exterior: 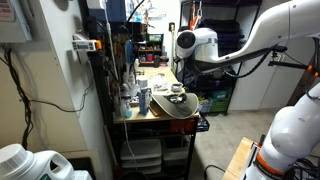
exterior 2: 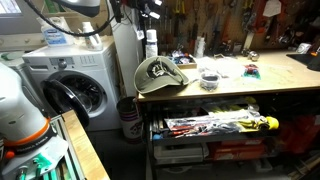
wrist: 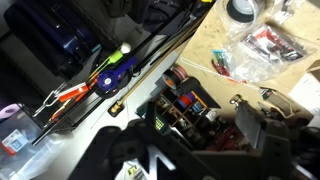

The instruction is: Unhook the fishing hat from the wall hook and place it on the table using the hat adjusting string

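Home workshop: a washing machine (exterior 2: 75,85) beside a cluttered table (exterior 2: 280,80) under wall-hung tools (exterior 2: 220,20).

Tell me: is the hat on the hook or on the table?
On the table: the hat lies flopped at its corner, in both exterior views.

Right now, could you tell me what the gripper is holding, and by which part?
Nothing, it seems: the gripper looks open and empty, and the fishing hat lies on the table.
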`<state>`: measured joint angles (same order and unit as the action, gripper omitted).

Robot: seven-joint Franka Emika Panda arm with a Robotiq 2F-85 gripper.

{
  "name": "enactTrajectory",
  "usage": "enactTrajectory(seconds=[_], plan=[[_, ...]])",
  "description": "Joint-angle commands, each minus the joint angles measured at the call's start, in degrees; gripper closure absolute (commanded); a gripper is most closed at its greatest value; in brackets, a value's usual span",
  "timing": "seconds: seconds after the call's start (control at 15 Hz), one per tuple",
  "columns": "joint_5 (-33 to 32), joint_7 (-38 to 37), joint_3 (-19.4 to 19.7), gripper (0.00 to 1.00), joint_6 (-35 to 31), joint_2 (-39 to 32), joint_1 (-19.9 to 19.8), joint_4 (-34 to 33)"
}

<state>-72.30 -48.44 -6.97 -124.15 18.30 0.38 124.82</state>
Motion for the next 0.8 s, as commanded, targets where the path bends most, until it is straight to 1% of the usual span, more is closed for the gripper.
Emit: enactTrajectory(seconds=[0.0, 0.07, 0.27, 0.4, 0.6, 0.73], plan=[[13.94, 9.19, 2.12, 0.0, 3.36, -0.04, 2.78, -1.9], [18.36, 11.75, 2.7, 0.0, 2.57, 0.86, 3.11, -1.85], [31.56, 20.41, 2.73, 0.0, 5.64, 2.87, 3.61, -2.73], [39.75, 24.4, 2.12, 0.0, 8.65, 4.05, 3.43, -3.19], [50.65, 27.38, 1.42, 0.0, 13.48, 6.15, 3.06, -2.45], [55.01, 26.27, 1.15, 0.0, 13.99, 8.06, 2.54, -0.35]])
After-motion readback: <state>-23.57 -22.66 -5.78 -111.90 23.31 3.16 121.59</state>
